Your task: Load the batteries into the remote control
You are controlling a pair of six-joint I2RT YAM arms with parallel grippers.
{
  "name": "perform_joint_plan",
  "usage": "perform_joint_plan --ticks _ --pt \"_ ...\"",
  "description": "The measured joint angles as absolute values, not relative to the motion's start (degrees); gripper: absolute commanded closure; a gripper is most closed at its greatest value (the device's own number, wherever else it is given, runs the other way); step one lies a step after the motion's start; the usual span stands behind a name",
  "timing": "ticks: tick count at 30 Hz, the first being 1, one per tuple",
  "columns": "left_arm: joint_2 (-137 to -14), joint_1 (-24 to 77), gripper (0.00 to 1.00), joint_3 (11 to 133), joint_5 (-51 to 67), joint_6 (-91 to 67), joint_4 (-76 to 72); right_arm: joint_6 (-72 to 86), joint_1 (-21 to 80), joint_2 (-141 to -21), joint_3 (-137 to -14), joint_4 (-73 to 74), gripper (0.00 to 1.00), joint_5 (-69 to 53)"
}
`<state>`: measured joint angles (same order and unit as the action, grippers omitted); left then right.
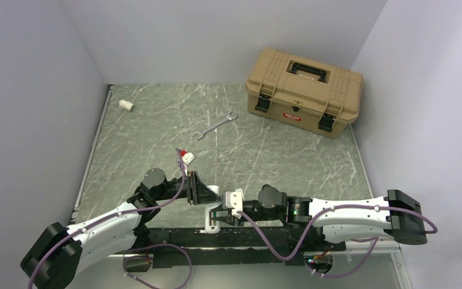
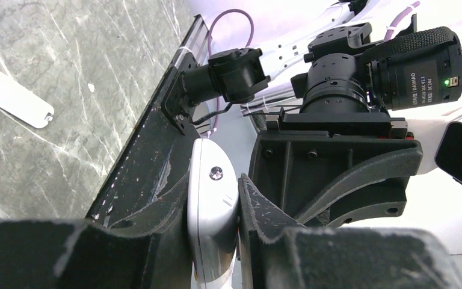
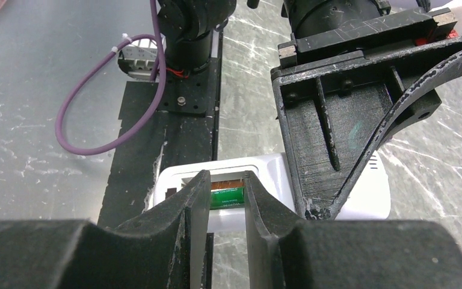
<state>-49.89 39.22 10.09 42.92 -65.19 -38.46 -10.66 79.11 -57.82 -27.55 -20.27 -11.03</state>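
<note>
The white remote control [image 3: 337, 198] hangs just above the table's near edge. My left gripper [image 2: 215, 188] is shut on one end of it [image 2: 212, 235], and its black finger [image 3: 343, 114] covers part of the remote in the right wrist view. A green battery [image 3: 227, 197] lies lengthwise in the remote's rectangular recess, with a copper-brown strip just behind it. My right gripper [image 3: 227, 179] stands open by a narrow gap, its two fingertips down at the recess on either side of the visible stretch of battery. From above, the remote [image 1: 212, 225] shows between both grippers.
A tan toolbox [image 1: 304, 90] stands at the back right, with a metal wrench [image 1: 214, 125] to the left of it. A short white tube stub [image 1: 126, 105] lies at the back left. A small white and red piece [image 1: 186, 156] lies mid-table. A flat white cover piece [image 2: 12, 95] lies on the marble.
</note>
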Motion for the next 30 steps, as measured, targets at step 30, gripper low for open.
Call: perform_joint_plan --ticks 30 --pt "-48.5 39.2 1.00 11.6 43.1 -65.2 -35.7 -9.2 79.2 -57.1 -26.6 -22.2 0.74 -9.7"
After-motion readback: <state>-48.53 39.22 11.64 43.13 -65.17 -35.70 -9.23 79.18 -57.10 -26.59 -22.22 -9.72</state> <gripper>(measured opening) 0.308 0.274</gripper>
